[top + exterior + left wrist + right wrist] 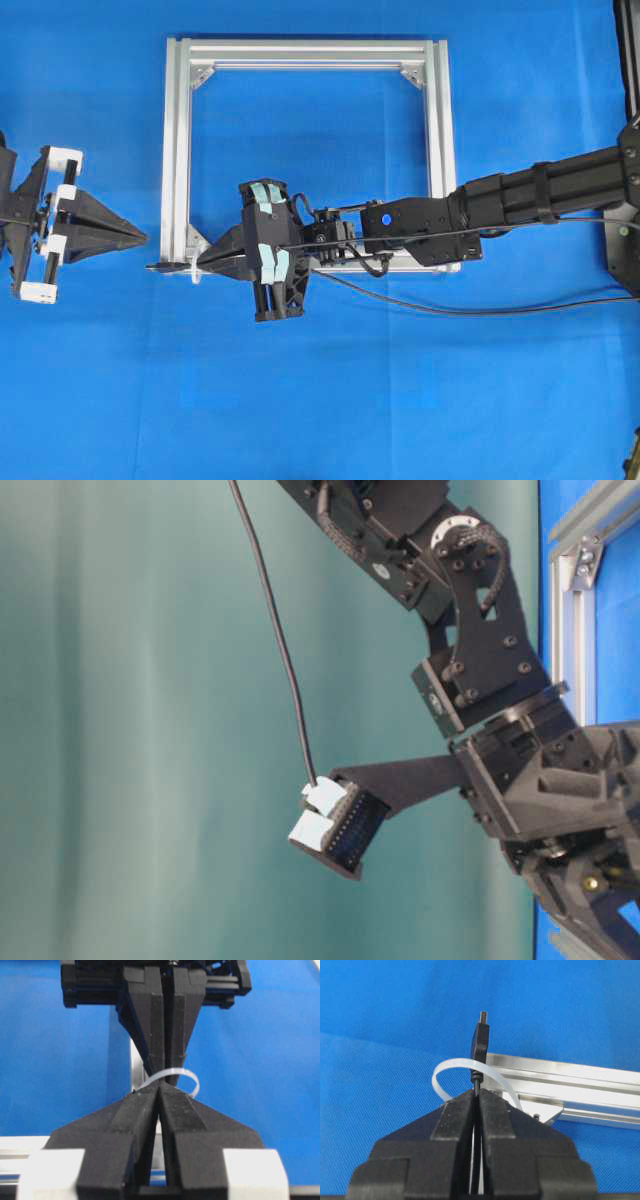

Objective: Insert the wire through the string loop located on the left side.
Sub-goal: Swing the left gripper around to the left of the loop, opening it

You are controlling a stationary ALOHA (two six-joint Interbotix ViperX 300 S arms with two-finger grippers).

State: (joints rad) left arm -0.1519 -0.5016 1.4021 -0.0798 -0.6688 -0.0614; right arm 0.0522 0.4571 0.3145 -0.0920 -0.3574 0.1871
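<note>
The right hand (205,263) is clamped tight on the wire (479,1042) just behind its plug, its jaws pinched together with the cable running back between them. In the right wrist view the plug stands out past the fingertips, and the whitish loop (465,1066) curves around the wire's neck just behind the plug, so the plug appears to have gone through already. From overhead the tip pokes out past the lower left corner of the frame (176,150), where the loop sits. Behind the hand, the wire trails back to the right across the blue table (320,400).

The left hand (135,238) is closed on nothing. It lies on the left, outside the frame, its tips aimed at the same corner and near the plug but apart from it. In its own wrist view its tips face those of the right hand, with the loop between the two.

So the threading step looks largely done, and the hand-over seems next. That would call for the left hand to open, come up to the exposed plug, and grip it on the far side of the loop. Only then should the right hand let go, so the wire can be drawn through without slipping back or tugging the flimsy loop out of shape.
</note>
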